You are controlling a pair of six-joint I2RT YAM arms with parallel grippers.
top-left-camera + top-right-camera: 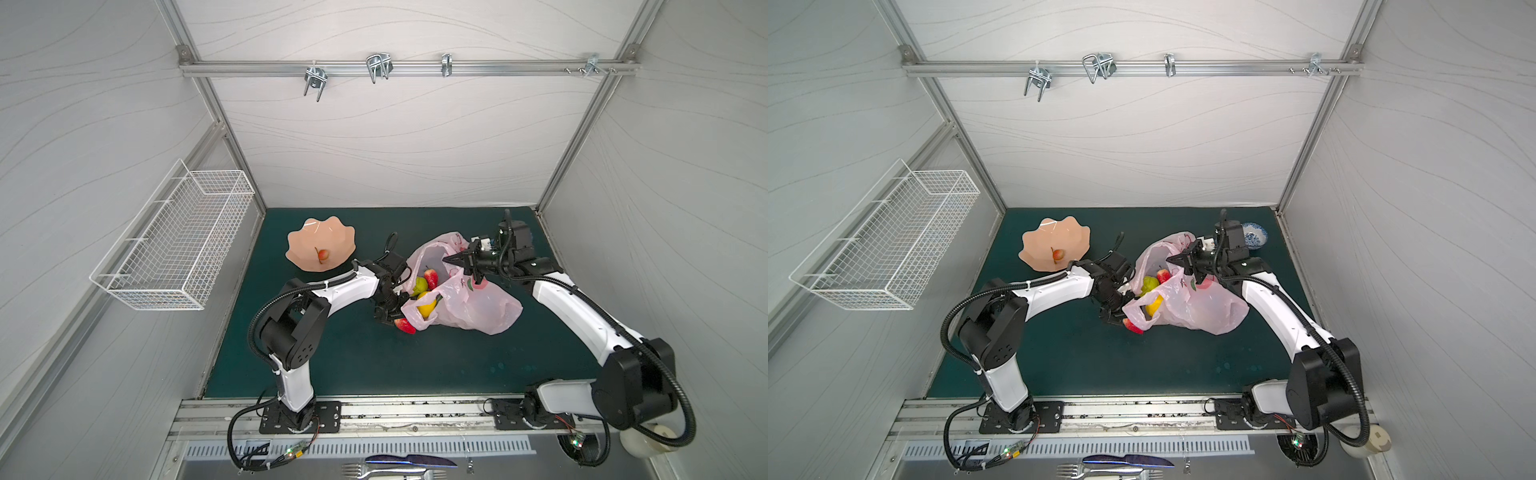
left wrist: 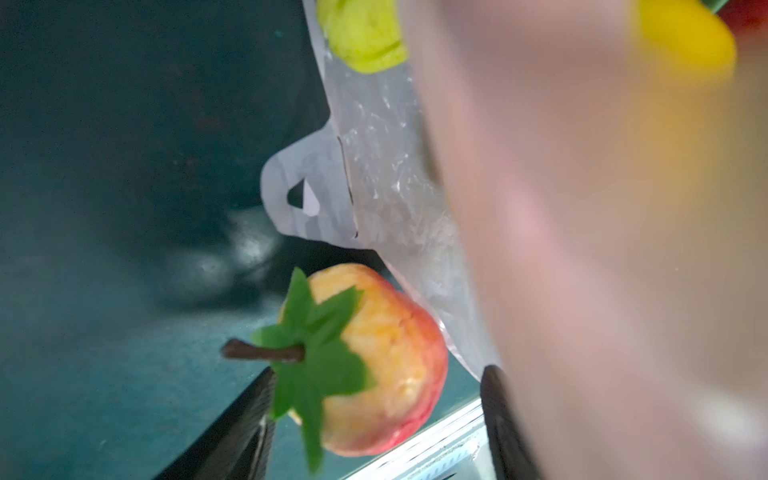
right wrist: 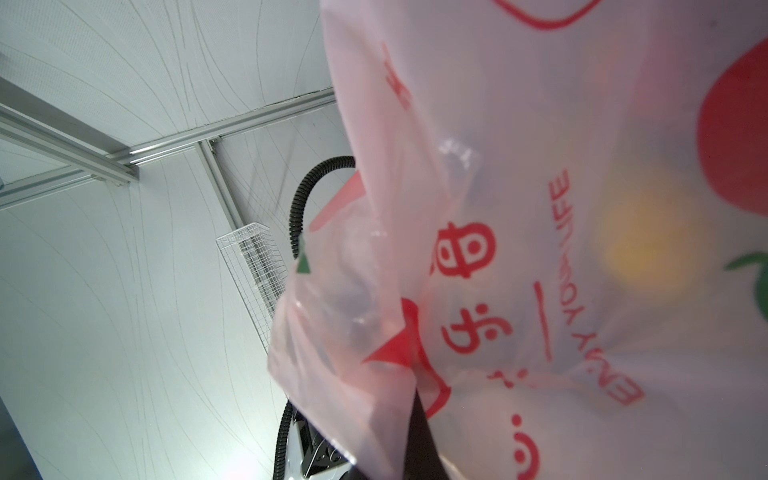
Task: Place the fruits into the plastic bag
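The left gripper's jaws stood open on either side of a red fruit with a green leaf cap and brown stem. The wrist view showed a clear gap between the fruit and one finger, while the leaf overlapped the other finger, so I could not tell whether that one touched. The fruit lay on the mat just outside the mouth of the bag, against its lower lip. The right gripper was clamped on the bag's upper edge, and its wrist view showed the thin pink film pinched at a dark finger and draped past it. That grip held the far side of the mouth up, so the bag gaped towards the left arm. Inside the opening sat three fruits: a lemon nearest the lip, a green one behind it, and a red one beside that. The rest of the bag slumped on the mat towards the right arm. Further out, on the left side of the mat, the peach dish held one small red fruit, well apart from the bag. A blue-and-white bowl stood at the back right corner, behind the right arm. A wire basket hung on the left wall.
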